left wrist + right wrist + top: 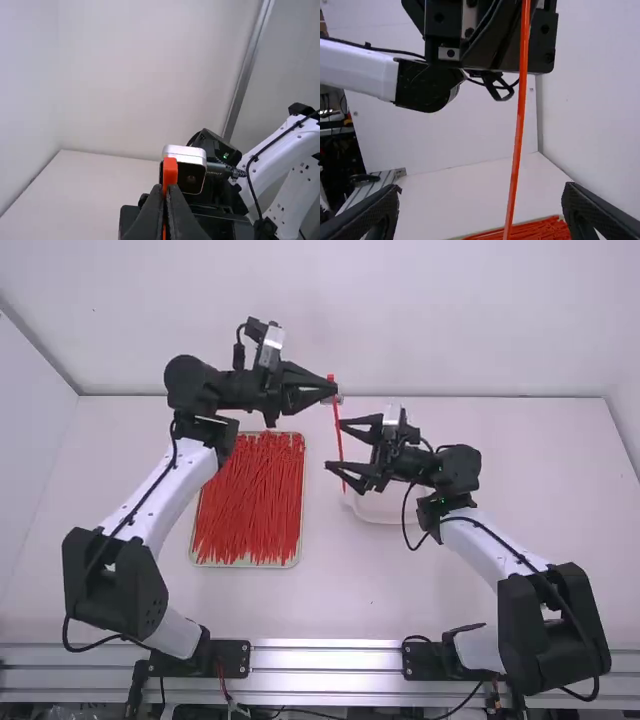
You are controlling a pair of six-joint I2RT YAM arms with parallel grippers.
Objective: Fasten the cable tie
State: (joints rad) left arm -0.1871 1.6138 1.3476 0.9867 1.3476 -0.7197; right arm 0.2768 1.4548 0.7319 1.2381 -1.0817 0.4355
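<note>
left fingers (151, 212) are clamped tight on the head end of one red cable tie (338, 440), with the head poking out past the tips. right fingers (600, 210) are spread wide with nothing in them, one on each side of the strap and clear of it. white table (560, 470) sits under everything. tray (300, 540) lies flat left of centre, full of loose red ties (250, 495). clear container (375, 512) sits just right of the tray. left gripper (333, 392) is high above the tray's far right corner. right gripper (336, 447) is lower, over the container's near-tray side. held tie hangs almost straight down from the left gripper, passes between the right jaws, and its free end is near the container's edge.
</note>
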